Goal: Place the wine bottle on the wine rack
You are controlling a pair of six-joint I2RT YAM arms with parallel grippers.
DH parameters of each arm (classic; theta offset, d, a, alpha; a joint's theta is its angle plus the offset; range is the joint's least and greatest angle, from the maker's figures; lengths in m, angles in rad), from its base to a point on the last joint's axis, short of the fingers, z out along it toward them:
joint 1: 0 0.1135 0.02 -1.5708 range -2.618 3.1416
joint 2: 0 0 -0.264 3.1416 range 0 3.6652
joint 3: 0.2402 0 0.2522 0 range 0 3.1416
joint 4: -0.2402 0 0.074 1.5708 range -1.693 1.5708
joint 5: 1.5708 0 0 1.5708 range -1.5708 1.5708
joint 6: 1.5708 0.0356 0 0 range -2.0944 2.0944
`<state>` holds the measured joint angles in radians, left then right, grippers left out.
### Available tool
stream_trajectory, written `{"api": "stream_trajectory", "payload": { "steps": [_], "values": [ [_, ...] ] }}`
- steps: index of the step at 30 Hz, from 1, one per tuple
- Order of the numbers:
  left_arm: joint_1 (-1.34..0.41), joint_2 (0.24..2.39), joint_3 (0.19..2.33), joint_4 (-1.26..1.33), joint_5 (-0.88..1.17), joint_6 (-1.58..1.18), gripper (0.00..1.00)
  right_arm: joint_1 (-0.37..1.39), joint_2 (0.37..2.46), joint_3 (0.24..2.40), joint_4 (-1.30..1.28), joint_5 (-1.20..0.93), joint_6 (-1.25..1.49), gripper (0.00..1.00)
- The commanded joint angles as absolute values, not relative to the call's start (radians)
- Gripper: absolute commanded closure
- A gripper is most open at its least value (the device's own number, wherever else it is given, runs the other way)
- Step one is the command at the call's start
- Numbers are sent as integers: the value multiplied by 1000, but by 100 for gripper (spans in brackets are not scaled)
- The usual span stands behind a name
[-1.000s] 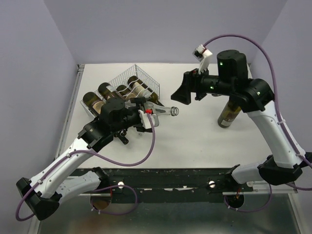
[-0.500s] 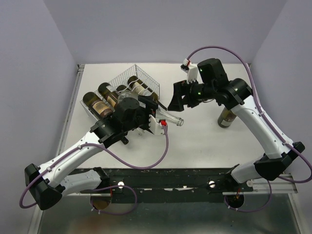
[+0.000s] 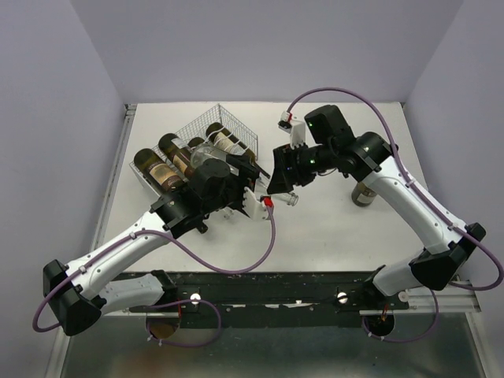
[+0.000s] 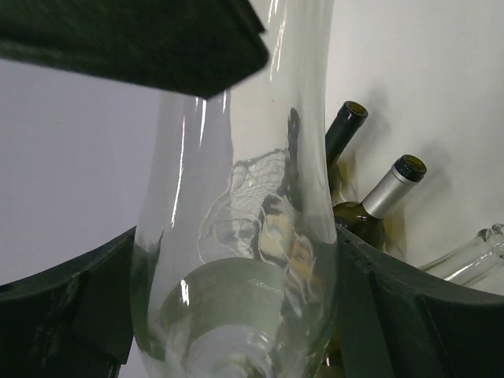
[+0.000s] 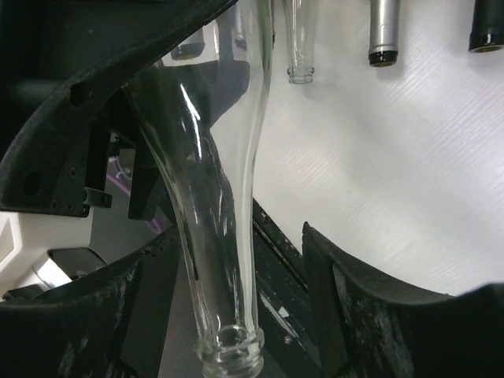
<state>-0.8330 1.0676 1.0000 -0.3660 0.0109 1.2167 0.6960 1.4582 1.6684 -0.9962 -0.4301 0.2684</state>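
Observation:
My left gripper [image 3: 250,193] is shut on the body of a clear glass wine bottle [image 3: 277,195], held level with its neck pointing right. In the left wrist view the bottle [image 4: 236,260] fills the space between my fingers [image 4: 71,315]. My right gripper [image 3: 280,172] is open and straddles the bottle's neck. In the right wrist view the neck [image 5: 224,236] lies between the fingers [image 5: 394,307], close to the left one, with a gap to the right one. The white wire wine rack [image 3: 236,126] sits behind my left gripper at the table's back left and holds several bottles [image 3: 161,164].
A dark bottle [image 3: 364,193] stands upright on the table at the right, under my right arm. The left wrist view shows racked necks: a dark one [image 4: 346,126], a silver-capped one [image 4: 394,185] and a clear one [image 4: 472,256].
My right gripper has moved left and down, from above the table to around the clear bottle's neck. My left arm has carried the bottle slightly right and forward.

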Motion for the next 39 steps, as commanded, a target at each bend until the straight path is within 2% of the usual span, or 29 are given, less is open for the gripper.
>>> {"api": "stream_trajectory", "payload": {
  "steps": [1, 7, 13, 24, 36, 39],
  "values": [
    [-854, 1051, 1037, -198, -31, 1278, 100, 726, 1497, 1646, -1011, -417, 247, 30],
    [-877, 1071, 1055, -221, -67, 1298, 100, 778, 1566, 1657, -1037, -350, 233, 38],
    [-884, 1095, 1098, -267, -83, 1261, 100, 816, 1575, 1615, -1034, -314, 241, 40],
    [-882, 1109, 1143, -290, -63, 1171, 100, 833, 1516, 1497, -922, -317, 253, 38],
    [-882, 1055, 1100, -233, 28, 1135, 100, 836, 1420, 1416, -755, -520, 183, 29],
    [-882, 1049, 1094, -218, 34, 1128, 100, 836, 1422, 1417, -753, -535, 184, 32]
  ]
}}
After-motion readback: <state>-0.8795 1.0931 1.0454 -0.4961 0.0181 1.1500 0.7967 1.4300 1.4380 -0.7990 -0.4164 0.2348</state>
